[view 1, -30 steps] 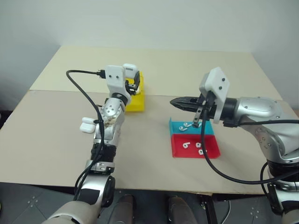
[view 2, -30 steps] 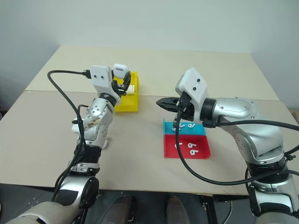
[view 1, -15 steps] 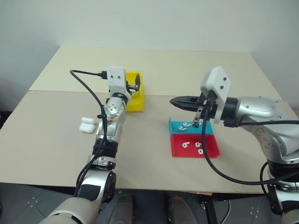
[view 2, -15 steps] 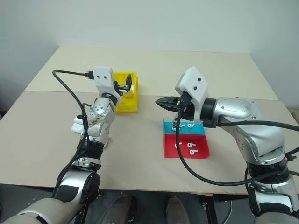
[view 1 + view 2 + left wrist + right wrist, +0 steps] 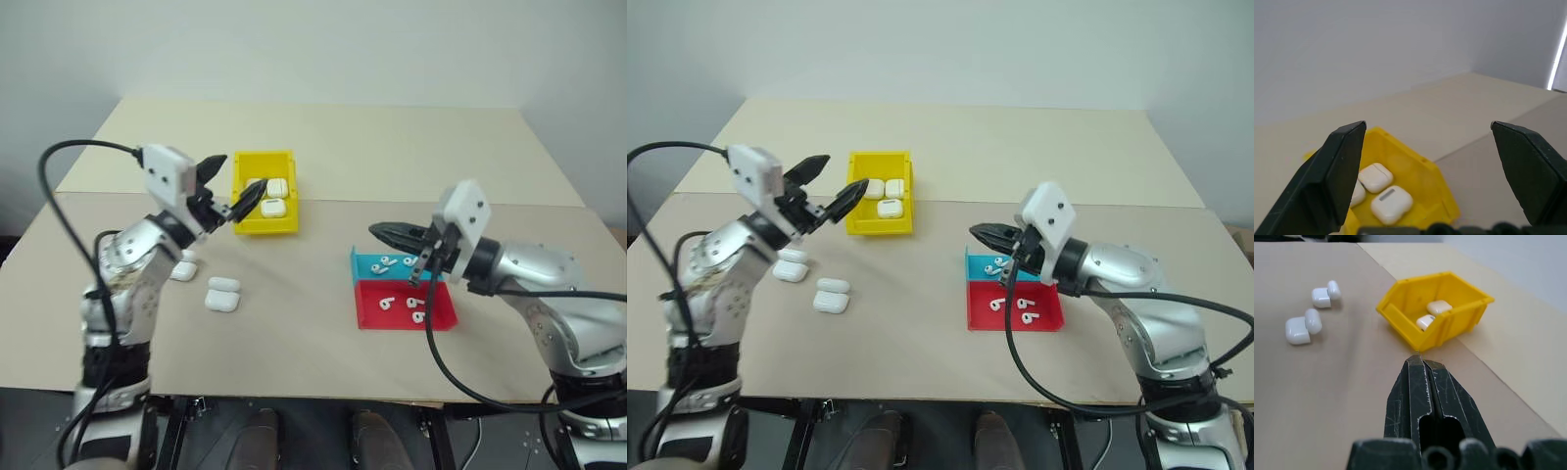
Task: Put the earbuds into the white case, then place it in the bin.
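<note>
Left fingers (image 5: pixel 828 186) spread wide and empty, just short of yellow bin (image 5: pixel 862 220). Three white cases (image 5: pixel 889 208) inside bin. Right fingers (image 5: pixel 991 235) pressed shut, empty, above tray (image 5: pixel 1014 317) of earbuds (image 5: pixel 1026 305) on desk (image 5: pixel 921 323).

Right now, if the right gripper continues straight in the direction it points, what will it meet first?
Probably the yellow bin. The right gripper, shut, points across bare table at the bin's near corner, with nothing between them in its wrist view. It seems raised above the table, so it might instead pass over the rim.
</note>
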Controlling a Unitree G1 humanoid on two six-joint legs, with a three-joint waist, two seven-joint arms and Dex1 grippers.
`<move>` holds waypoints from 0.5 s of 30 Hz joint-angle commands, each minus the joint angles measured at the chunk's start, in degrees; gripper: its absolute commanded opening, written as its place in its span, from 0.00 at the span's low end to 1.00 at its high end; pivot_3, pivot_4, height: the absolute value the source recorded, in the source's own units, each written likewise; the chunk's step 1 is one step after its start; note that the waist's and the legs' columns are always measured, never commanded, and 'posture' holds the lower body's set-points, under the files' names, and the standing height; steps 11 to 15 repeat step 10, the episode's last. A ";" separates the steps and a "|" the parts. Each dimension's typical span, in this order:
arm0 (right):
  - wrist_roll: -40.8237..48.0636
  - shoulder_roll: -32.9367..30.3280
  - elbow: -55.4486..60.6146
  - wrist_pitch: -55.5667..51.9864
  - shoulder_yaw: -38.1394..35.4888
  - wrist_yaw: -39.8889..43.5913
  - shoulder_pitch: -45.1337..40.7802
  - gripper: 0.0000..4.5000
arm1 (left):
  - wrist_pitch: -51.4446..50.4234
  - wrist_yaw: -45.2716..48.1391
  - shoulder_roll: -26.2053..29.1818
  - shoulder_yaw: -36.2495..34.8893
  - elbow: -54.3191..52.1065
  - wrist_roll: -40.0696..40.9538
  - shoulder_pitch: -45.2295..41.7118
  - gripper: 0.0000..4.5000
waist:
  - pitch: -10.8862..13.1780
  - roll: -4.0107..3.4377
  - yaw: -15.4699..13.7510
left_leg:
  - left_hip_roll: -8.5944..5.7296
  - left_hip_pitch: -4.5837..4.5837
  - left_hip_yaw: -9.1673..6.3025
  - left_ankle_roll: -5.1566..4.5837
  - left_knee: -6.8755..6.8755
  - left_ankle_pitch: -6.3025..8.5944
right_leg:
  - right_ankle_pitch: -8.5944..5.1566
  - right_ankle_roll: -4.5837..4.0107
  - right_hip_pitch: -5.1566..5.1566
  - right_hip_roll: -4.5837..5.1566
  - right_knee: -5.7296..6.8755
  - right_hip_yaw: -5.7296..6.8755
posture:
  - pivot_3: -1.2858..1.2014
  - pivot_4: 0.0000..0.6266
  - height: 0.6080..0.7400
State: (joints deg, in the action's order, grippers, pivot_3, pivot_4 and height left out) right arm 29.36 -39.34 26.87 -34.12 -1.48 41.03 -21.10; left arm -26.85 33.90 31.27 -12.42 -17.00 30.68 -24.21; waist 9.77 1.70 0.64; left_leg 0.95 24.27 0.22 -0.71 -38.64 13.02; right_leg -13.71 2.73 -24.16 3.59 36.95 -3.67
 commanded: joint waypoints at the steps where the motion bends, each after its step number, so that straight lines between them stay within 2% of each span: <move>1: 3.06 -1.04 2.65 0.88 -5.03 1.73 1.99 0.00 | -5.28 3.56 4.51 -5.25 -8.67 7.95 5.11 0.99 | 0.00 0.00 0.09 | 0.01 -0.05 0.00 0.00 0.00 0.00 | 0.00 -0.01 0.04 0.00 -0.08 -0.02 | 0.52 0.24 1.00; 6: 6.80 -2.94 5.09 -0.60 -8.39 4.05 6.00 0.00 | -11.54 9.70 11.81 -12.25 -16.05 18.99 15.52 0.99 | -0.02 -0.03 0.40 | 0.09 -0.13 0.03 0.00 0.02 0.00 | -0.05 -0.07 0.03 -0.08 -0.05 -0.04 | 0.52 0.24 1.00; 9: 7.47 -4.26 5.65 -0.94 -9.25 4.70 7.70 0.00 | -12.55 12.90 15.27 -14.34 -18.28 21.64 19.64 0.99 | -0.02 -0.03 0.34 | 0.08 -0.16 0.04 0.00 0.01 0.00 | -0.05 -0.08 0.07 -0.08 -0.05 -0.04 | 0.52 0.24 1.00; 15: 7.55 -4.49 5.69 -0.82 -9.42 4.88 8.11 0.00 | -12.78 13.33 16.03 -14.69 -18.57 22.33 20.32 0.99 | -0.02 -0.03 0.34 | 0.08 -0.17 0.06 0.00 0.01 0.00 | -0.06 -0.09 0.08 -0.07 -0.05 -0.05 | 0.52 0.24 1.00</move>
